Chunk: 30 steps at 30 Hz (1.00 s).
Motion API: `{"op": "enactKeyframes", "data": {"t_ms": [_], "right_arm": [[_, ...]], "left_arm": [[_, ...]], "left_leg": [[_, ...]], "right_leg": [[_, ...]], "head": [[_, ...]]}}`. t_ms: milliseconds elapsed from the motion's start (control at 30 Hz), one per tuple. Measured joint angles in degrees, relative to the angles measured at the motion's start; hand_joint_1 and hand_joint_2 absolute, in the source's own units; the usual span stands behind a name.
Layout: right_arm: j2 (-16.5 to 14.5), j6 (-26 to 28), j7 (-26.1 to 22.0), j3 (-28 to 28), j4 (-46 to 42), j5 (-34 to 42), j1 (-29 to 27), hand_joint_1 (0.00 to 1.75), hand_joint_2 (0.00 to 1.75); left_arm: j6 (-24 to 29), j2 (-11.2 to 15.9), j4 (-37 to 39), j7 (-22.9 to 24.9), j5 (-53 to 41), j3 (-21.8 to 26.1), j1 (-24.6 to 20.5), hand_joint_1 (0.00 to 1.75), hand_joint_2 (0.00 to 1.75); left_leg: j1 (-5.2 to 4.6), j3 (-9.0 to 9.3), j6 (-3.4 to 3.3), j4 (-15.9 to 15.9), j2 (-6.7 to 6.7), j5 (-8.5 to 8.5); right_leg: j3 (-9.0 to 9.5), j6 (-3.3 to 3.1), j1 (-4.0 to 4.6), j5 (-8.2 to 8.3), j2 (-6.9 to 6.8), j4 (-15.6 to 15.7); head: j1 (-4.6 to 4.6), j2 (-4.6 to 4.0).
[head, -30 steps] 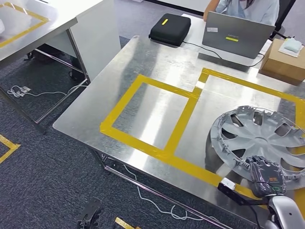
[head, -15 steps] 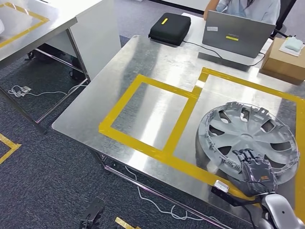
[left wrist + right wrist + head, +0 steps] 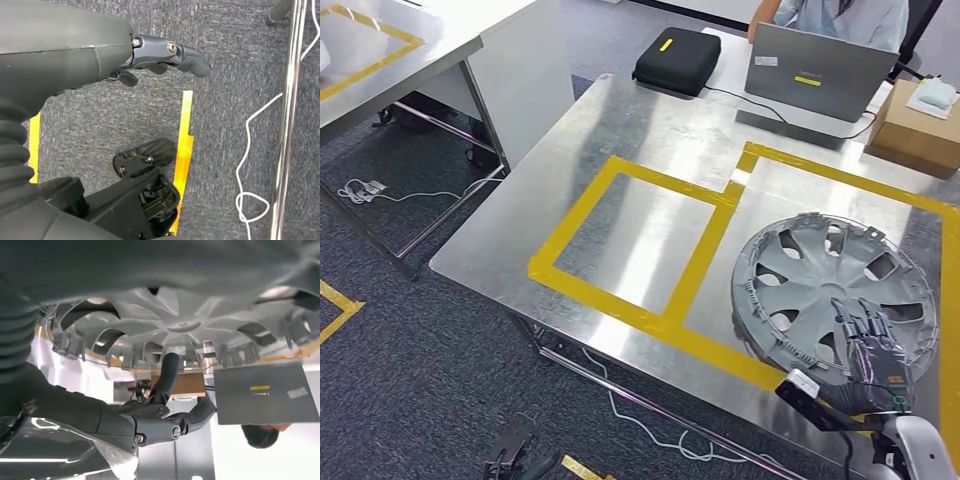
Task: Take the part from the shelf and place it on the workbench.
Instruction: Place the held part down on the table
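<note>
Right hand [image 3: 869, 358] has let go of the grey spoked plastic wheel cover [image 3: 833, 290], now lowered flatter inside the yellow tape square [image 3: 841, 170] on the steel workbench [image 3: 509, 240].

Hubcap [image 3: 833, 290] settled flatter; right hand [image 3: 875, 368] drew back.

Right hand [image 3: 869, 358]: dark grey segmented fingers, small orange marking on back, silver arm shell below. Left hand [image 3: 113, 55]: smooth dark grey cover, ribbed grey boot, silver screws on dark blue-grey finger links.

Right hand [image 3: 869, 358] fingers spread; left hand [image 3: 113, 55] hanging, loosely extended.
</note>
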State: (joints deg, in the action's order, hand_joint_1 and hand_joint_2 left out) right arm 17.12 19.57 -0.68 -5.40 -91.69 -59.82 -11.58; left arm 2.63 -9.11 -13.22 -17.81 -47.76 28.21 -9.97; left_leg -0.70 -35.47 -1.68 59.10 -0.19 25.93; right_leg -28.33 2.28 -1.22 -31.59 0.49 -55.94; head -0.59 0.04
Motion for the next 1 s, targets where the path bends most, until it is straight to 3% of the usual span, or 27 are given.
{"op": "enactKeyframes", "data": {"t_ms": [67,133,200,233,267,300,333,400,433,600,633,700,767,800,833,900,933,1000], "right_arm": [[-1.12,0.55,-0.76,0.76,-2.77,2.87,-1.56,0.00,0.00],[-2.16,1.58,-1.50,1.37,-5.73,4.73,-3.18,0.00,0.00],[-3.13,2.64,-2.08,1.77,-8.38,5.84,-5.01,0.00,0.00],[-3.63,3.12,-2.33,1.87,-9.71,6.17,-6.19,0.00,0.00],[-4.11,3.64,-2.61,1.93,-11.02,6.38,-7.48,0.00,0.00],[-4.60,4.34,-2.94,1.95,-12.40,6.49,-8.77,0.00,0.00],[-5.06,5.21,-3.32,1.96,-13.88,6.53,-10.01,0.00,0.00],[-6.09,7.72,-4.05,2.02,-16.95,6.15,-12.44,0.00,0.00],[-6.68,9.02,-4.34,2.18,-18.47,5.72,-13.79,0.00,0.00],[-9.16,12.60,-5.11,3.75,-24.47,4.13,-19.44,0.00,0.00],[-9.55,12.79,-5.21,4.06,-25.23,3.98,-20.09,0.00,0.00],[-10.66,13.37,-5.62,5.00,-26.46,3.76,-21.47,0.00,0.00],[-12.40,13.62,-7.67,6.65,-27.39,4.52,-23.15,0.00,0.00],[-13.91,13.08,-10.05,8.03,-27.88,5.41,-23.98,0.00,0.00],[-16.08,11.95,-13.39,9.98,-28.39,6.51,-24.61,0.00,0.00],[-21.39,9.33,-20.13,15.24,-29.16,8.85,-25.22,0.00,0.00],[-23.92,8.55,-22.13,18.15,-29.30,10.14,-25.31,0.00,0.00],[-27.78,8.84,-22.97,23.28,-29.05,12.58,-25.69,0.00,0.00]], "left_arm": [[0.33,0.17,-0.01,-0.56,0.57,0.13,0.28,0.00,0.00],[0.51,0.31,-0.01,-1.18,1.10,0.34,0.49,0.00,0.00],[0.60,0.43,-0.02,-1.67,1.58,0.61,0.67,0.00,0.00],[0.64,0.48,-0.02,-1.90,1.85,0.77,0.86,0.00,0.00],[0.70,0.52,-0.01,-2.12,2.08,0.97,1.11,0.00,0.00],[0.80,0.56,-0.01,-2.36,2.38,1.20,1.38,0.00,0.00],[0.95,0.59,0.00,-2.60,2.67,1.45,1.64,0.00,0.00],[1.33,0.77,-0.01,-3.09,3.36,2.04,2.01,0.00,0.00],[1.48,0.91,-0.01,-3.34,3.65,2.37,2.17,0.00,0.00],[1.67,1.34,0.00,-3.92,4.39,3.64,2.99,0.00,0.00],[1.71,1.38,0.00,-3.99,4.53,3.80,3.01,0.00,0.00],[1.82,1.39,0.00,-4.24,4.94,4.22,3.13,0.00,0.00],[1.94,1.36,0.00,-4.65,5.39,4.74,3.52,0.00,0.00],[2.03,1.34,0.00,-4.90,5.62,5.02,3.77,0.00,0.00],[2.15,1.35,0.00,-5.18,5.88,5.35,4.01,0.00,0.00],[2.33,1.48,0.00,-5.66,6.33,6.11,4.37,0.00,0.00],[2.38,1.52,0.00,-5.87,6.50,6.51,4.52,0.00,0.00],[2.39,1.56,0.00,-6.21,6.81,7.21,4.74,0.00,0.00]], "left_leg": [[0.12,1.15,-0.81,-1.52,0.04,-0.32],[0.42,2.65,-1.37,-3.48,0.25,-0.95],[0.45,3.11,-1.51,-3.93,0.46,-0.96],[0.47,3.15,-1.43,-3.91,0.49,-0.83],[0.53,3.23,-1.26,-3.87,0.54,-0.65],[0.66,3.34,-0.96,-3.74,0.59,-0.43],[0.87,3.48,-0.56,-3.45,0.66,-0.09],[1.06,3.61,0.55,-2.26,0.84,0.97],[1.03,3.61,1.06,-1.64,0.89,1.51],[1.24,3.56,2.17,0.35,1.12,3.38],[1.32,2.76,2.41,2.40,1.07,4.76],[1.34,-0.53,2.71,9.65,0.91,8.40],[1.34,-3.48,2.64,15.50,0.88,10.08],[1.33,-3.66,2.44,15.52,0.82,9.22],[1.29,-2.78,2.11,13.30,0.65,7.31],[1.10,0.51,1.17,5.90,-0.51,3.19],[0.97,1.87,0.76,2.78,-1.18,2.13],[0.71,2.97,0.43,0.22,-1.94,2.22]], "right_leg": [[0.29,0.46,-0.03,-0.05,-0.02,0.50],[-0.97,0.41,0.09,-1.80,-0.03,-2.46],[-5.26,0.37,-0.02,-5.07,-0.03,-9.97],[-7.58,0.51,-0.13,-6.08,-0.05,-13.49],[-9.14,0.69,-0.29,-5.97,-0.10,-15.36],[-9.53,0.92,-0.48,-4.62,-0.21,-14.90],[-8.65,1.20,-0.70,-2.29,-0.51,-12.11],[-5.68,1.71,-1.07,1.61,-1.57,-4.89],[-4.56,1.55,-1.12,2.39,-1.86,-2.81],[-3.85,-0.60,-0.94,2.06,-0.71,-2.77],[-3.74,-0.94,-0.97,2.04,-0.49,-2.75],[-3.61,-1.36,-0.87,1.89,-0.11,-2.74],[-3.49,-1.58,-0.66,1.73,0.43,-2.75],[-3.37,-1.65,-0.53,1.66,0.78,-2.75],[-3.21,-1.68,-0.41,1.59,1.19,-2.75],[-2.93,-1.62,-0.27,1.44,1.93,-2.71],[-2.92,-1.48,-0.27,1.39,2.26,-2.70],[-3.15,-0.91,-0.44,1.41,2.78,-2.55]], "head": [[-0.02,0.01],[-0.14,0.01],[-0.24,0.01],[-0.28,0.00],[-0.27,0.00],[-0.25,0.00],[-0.27,0.00],[-0.35,0.00],[-0.34,0.00],[-0.17,0.00],[-0.10,0.00],[0.02,0.00],[0.01,0.00],[0.00,0.00],[0.00,0.00],[-0.02,0.00],[0.02,0.01],[0.17,0.01]]}}
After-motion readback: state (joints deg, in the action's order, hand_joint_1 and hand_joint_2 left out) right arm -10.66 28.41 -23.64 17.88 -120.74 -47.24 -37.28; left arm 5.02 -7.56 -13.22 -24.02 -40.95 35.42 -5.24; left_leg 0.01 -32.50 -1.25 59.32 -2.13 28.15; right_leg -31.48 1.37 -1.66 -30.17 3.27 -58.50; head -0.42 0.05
